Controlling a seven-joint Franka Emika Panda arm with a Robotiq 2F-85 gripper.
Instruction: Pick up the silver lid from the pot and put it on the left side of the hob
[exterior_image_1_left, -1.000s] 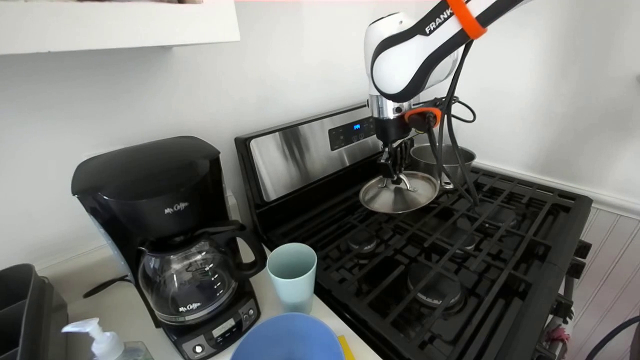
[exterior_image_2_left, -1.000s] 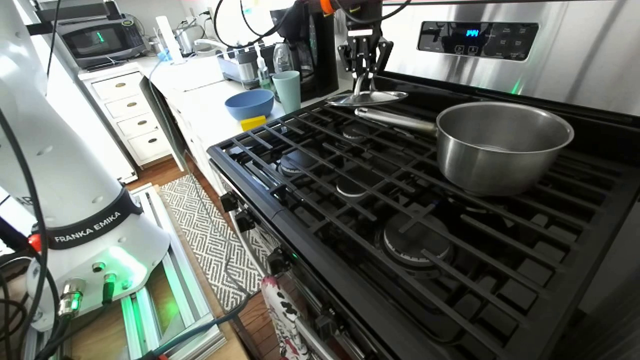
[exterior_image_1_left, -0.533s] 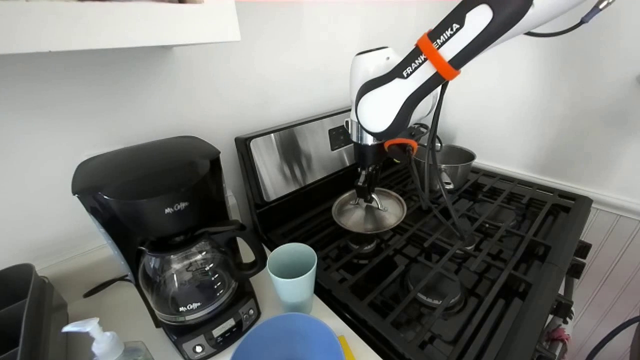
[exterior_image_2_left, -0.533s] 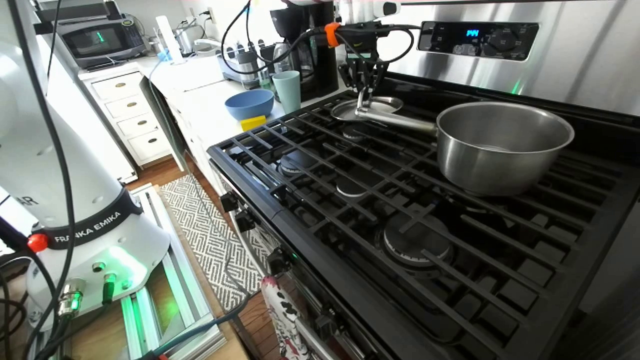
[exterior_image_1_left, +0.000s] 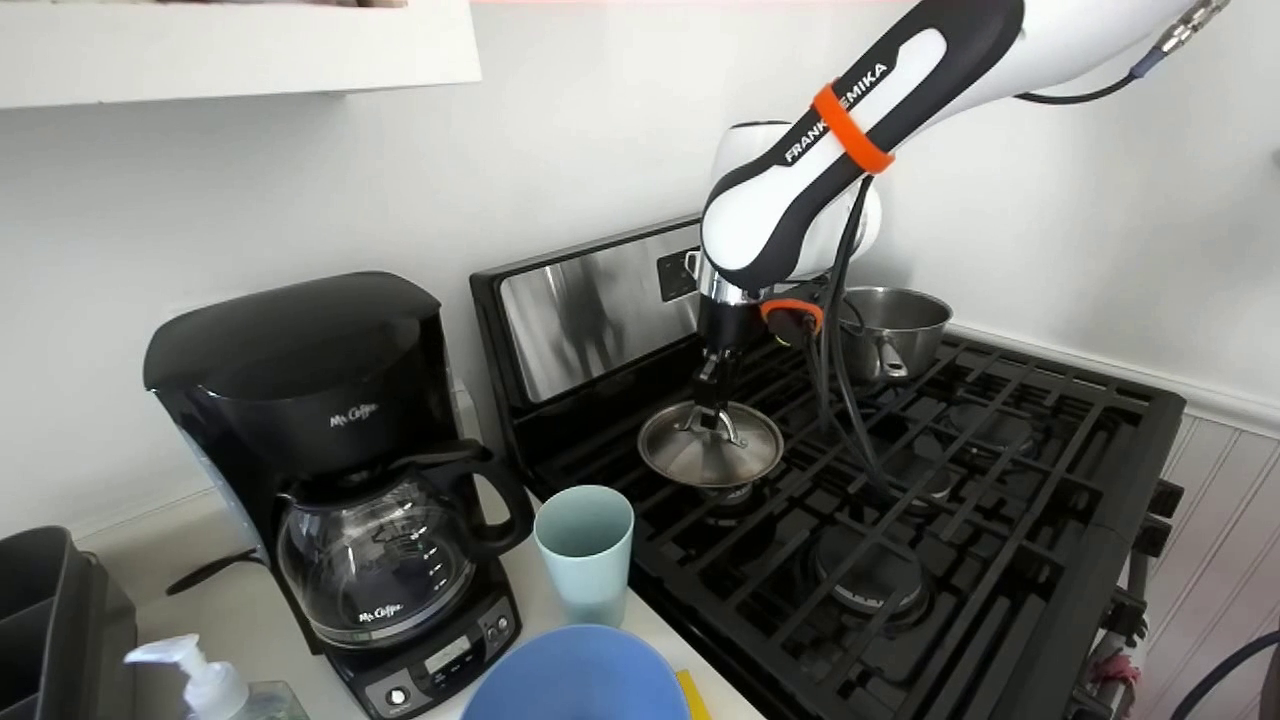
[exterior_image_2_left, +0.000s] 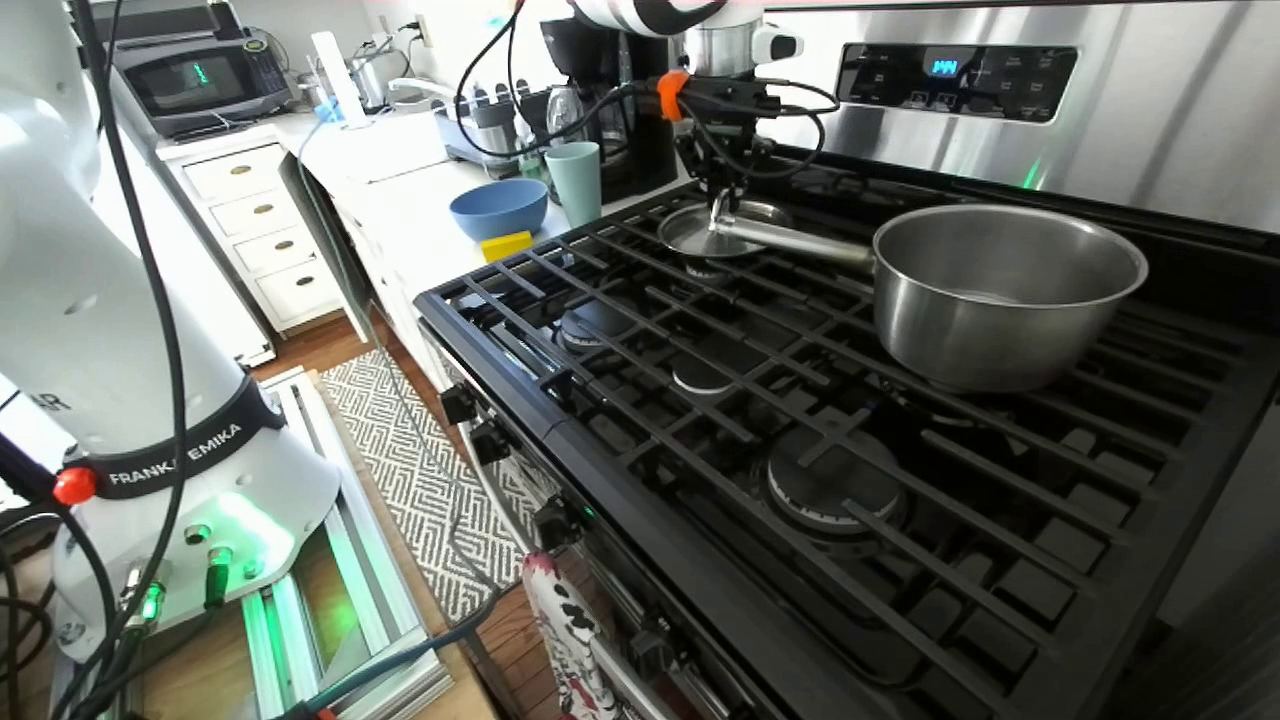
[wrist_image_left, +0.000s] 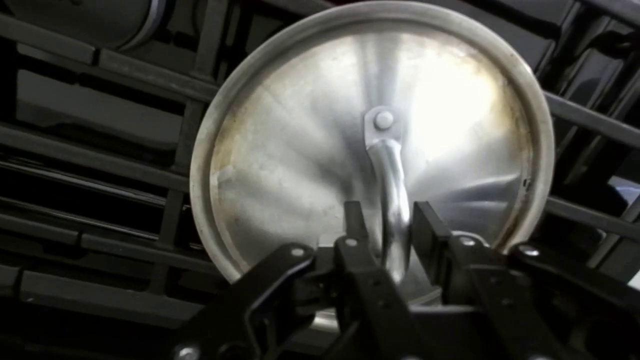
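Claw opens around the silver lid's arched handle, over the left rear burner of the hob, presumably for the left-side goal, apart from the steel saucepan; whether the lid touches down is unclear.

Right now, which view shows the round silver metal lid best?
The wrist view: the lid is largest there, though the black gripper hides part. Both exterior views show it smaller, from an angle; in an exterior view the steel pot's handle overlaps it.

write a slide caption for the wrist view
The silver lid over the hob, its arched handle between the fingers of the gripper.
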